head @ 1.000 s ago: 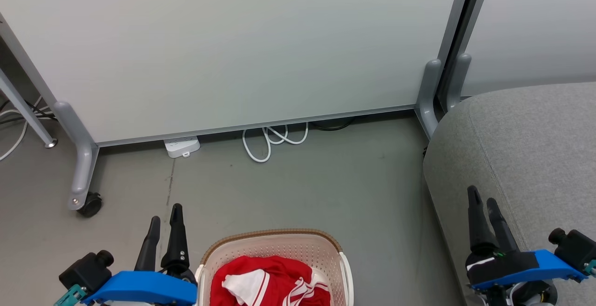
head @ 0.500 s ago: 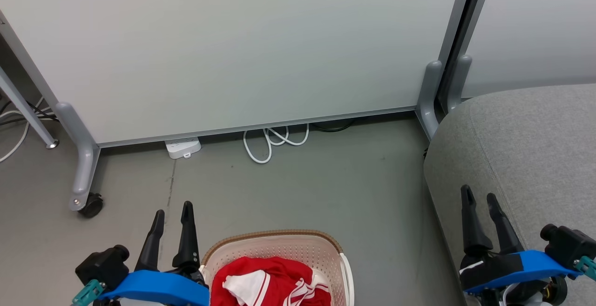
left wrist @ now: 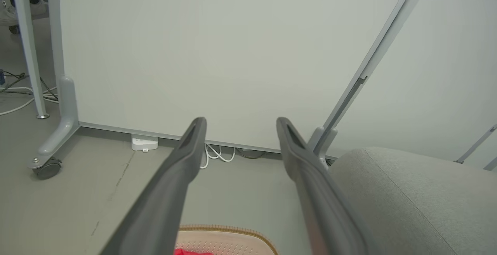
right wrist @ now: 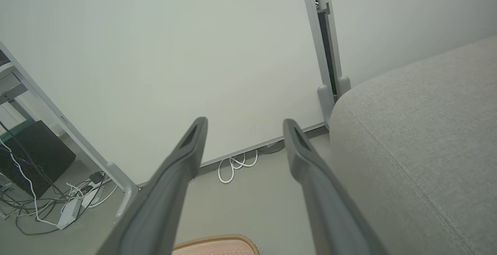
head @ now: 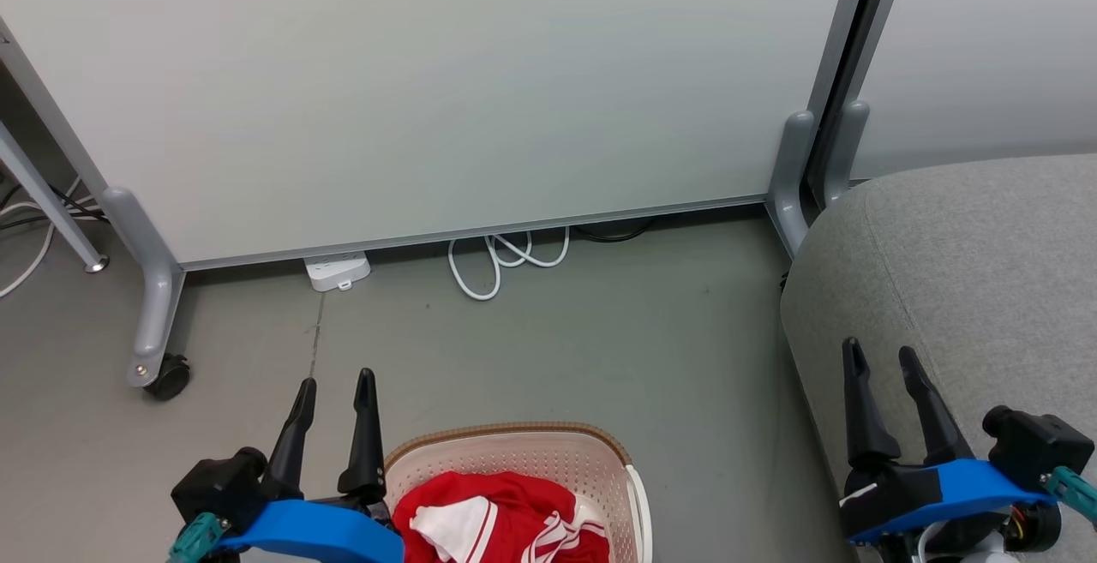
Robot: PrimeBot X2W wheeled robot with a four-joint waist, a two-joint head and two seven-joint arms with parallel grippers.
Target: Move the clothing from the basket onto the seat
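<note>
Head view: left claw (head: 337, 379) at lower left, fingers spread w/ only air btwn them, i.e. released. It hovers over the floor (head: 557, 349), just beside the basket (head: 506, 430) on its left side. Basket sits on the floor at btm ctr, partly cut off by the frame edge. The clothing (head: 488, 512) is bunched inside it, red w/ white stripe trim. Right claw (head: 878, 347) at lower right, likewise spread & released, seen against the front edge of the seat (head: 968, 263). Seat takes up the right side, apart from the basket w/ bare floor btwn. Behind: pale partition panel (head: 428, 92) on a grey foot w/ a caster (head: 167, 377). A coiled white cable (head: 497, 267) & a power strip (head: 336, 272) lie at its base.

Left wrist view: both dark fingers (left wrist: 186, 158) stand wide apart, gripping nothing. Basket's brown rim shows at the btm edge w/ a sliver of red clothing. Seat's rounded corner is at right, panel ahead.

Right wrist view: fingers wide apart here too, pointing toward the panel's base. Seat w/ its stitched seam is on the right. Basket rim peeks in at the btm edge. Tangle of cables (right wrist: 58, 204) at lower left.
</note>
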